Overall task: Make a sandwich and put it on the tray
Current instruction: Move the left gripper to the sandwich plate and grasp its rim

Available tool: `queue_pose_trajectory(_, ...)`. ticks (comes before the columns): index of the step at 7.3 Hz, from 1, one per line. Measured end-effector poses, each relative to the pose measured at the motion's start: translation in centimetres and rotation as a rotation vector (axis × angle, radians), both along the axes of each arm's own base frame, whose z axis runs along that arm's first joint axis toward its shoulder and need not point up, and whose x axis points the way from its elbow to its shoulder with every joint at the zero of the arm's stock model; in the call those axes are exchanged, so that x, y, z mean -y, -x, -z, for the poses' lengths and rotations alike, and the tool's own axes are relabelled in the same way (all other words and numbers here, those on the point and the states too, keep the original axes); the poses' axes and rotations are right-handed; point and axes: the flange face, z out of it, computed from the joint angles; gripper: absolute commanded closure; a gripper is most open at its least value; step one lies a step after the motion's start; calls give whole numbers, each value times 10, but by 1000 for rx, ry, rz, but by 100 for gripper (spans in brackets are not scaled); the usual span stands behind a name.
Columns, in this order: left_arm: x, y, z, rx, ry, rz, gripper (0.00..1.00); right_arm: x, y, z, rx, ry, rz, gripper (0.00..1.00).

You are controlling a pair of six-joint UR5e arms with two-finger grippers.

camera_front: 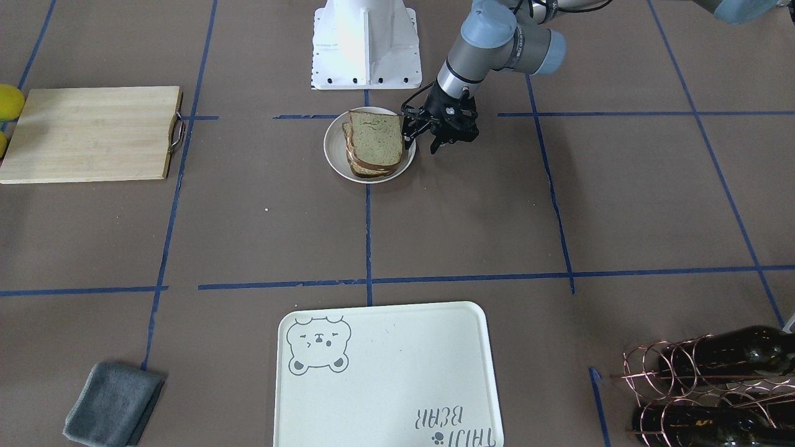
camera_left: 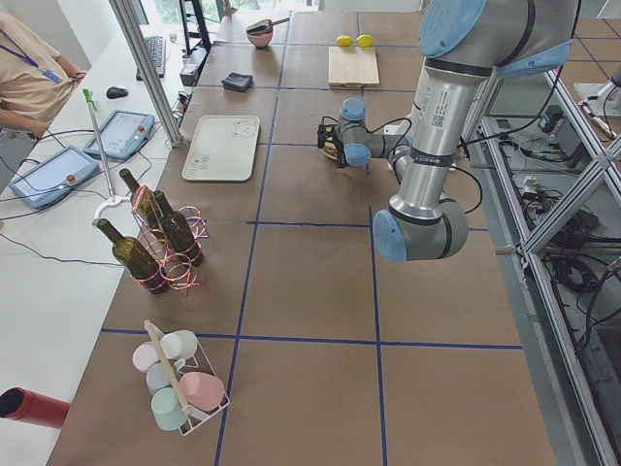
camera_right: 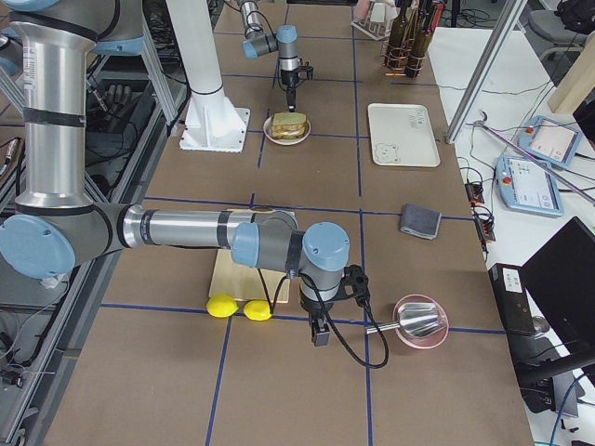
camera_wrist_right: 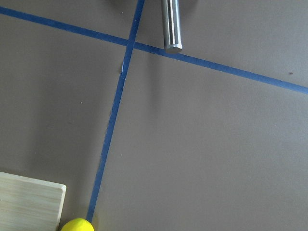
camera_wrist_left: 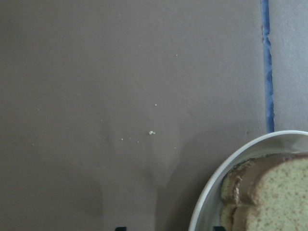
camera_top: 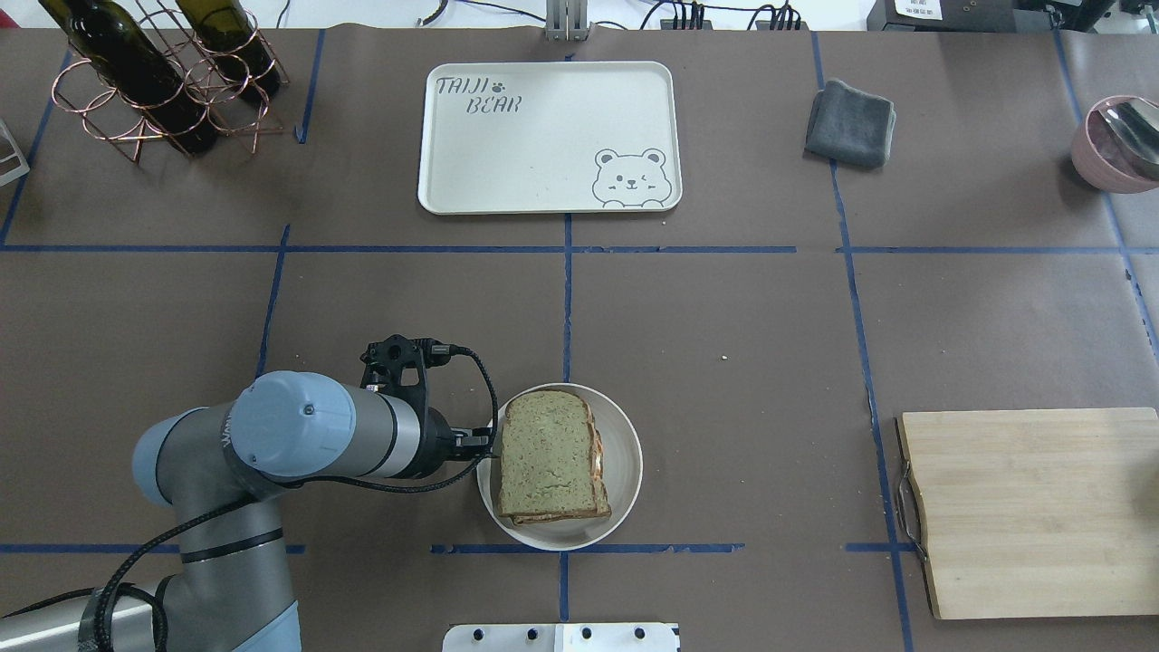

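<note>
Beside the white bowl (camera_front: pixel 333 155), my left claw (camera_front: pixel 421 144) hangs with its jaws spread, gripping nothing, one finger at the rim and the other outside it. Within the bowl sits the sandwich (camera_front: pixel 374 139), its bread slices stacked, just beside that finger. Across the table, well apart, lies the tray (camera_front: pixel 385 372). My right claw (camera_right: pixel 319 333) points down near two lemons (camera_right: pixel 223 306) and a pink bowl (camera_right: pixel 416 344); whether it is spread or clenched I cannot tell.

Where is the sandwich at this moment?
In the overhead view the sandwich lies in the white bowl just right of the left gripper, near the robot's base, far from the tray.
</note>
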Motion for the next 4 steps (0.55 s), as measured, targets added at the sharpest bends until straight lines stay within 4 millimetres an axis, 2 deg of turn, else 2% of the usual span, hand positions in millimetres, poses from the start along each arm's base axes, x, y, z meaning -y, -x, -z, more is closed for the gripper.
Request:
queue_pose_trajectory(2,-2,-3,-1,-11,4,-2,100,-1,0,-1,-1,1,0,0)
queue_pose_trajectory(4,-3,-4,-1,-13,5,-4,100,0,0,-1,-1,1,0,0)
